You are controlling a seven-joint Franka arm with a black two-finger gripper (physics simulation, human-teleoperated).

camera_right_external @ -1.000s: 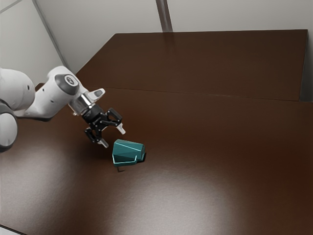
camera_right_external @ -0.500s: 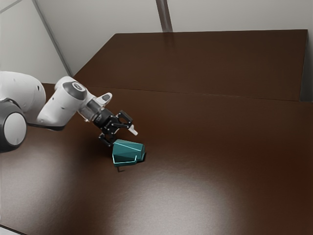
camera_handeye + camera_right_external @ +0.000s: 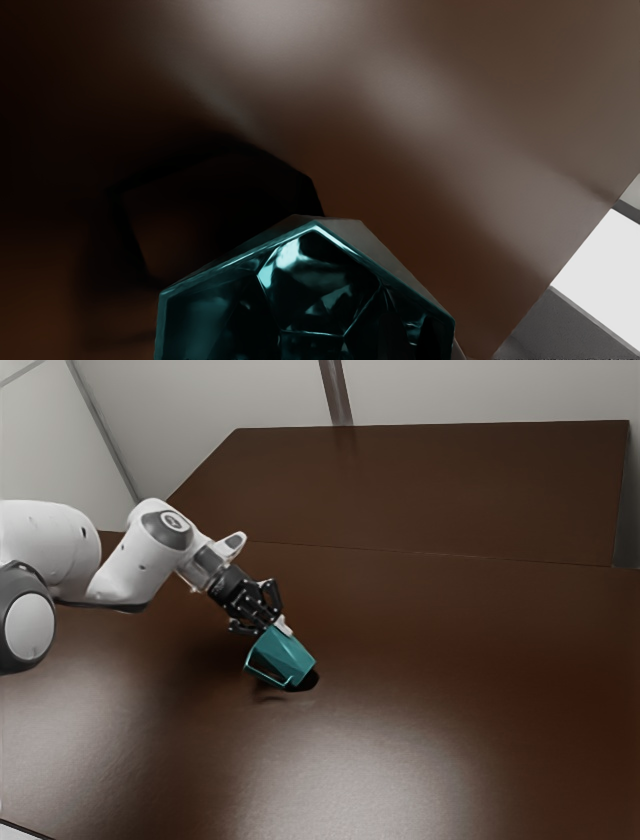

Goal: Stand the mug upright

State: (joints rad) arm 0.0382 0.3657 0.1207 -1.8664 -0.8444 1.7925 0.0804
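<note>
Teal, faceted mug (image 3: 283, 655): located at the gripper (image 3: 274, 628), over the dark brown table (image 3: 450, 660). Position is tilted, not upright. Its mouth faces up towards the gripper and the exterior view's left; its base slants down towards the exterior view's right. The angular handle (image 3: 266, 677) is on the lower side, towards the exterior view's left. Contact between base and table cannot be confirmed.

Gripper: black, pitched downward at the mouth end of the mug. How wide it stands, and whether it has a grip on the mug, I cannot tell.

Wrist view: the mug's angular rim (image 3: 314, 226) is presented to the camera, with the glossy, faceted interior (image 3: 295, 310) exposed. A dark, angular shadow (image 3: 270, 185) falls on the table beside it.

Arm (image 3: 135, 568): white with grey joints, entering from the exterior view's left. Surroundings: a thin seam crosses the table; a pale wall (image 3: 480, 390) stands behind, bearing a grey-brown upright strip (image 3: 337, 392).
</note>
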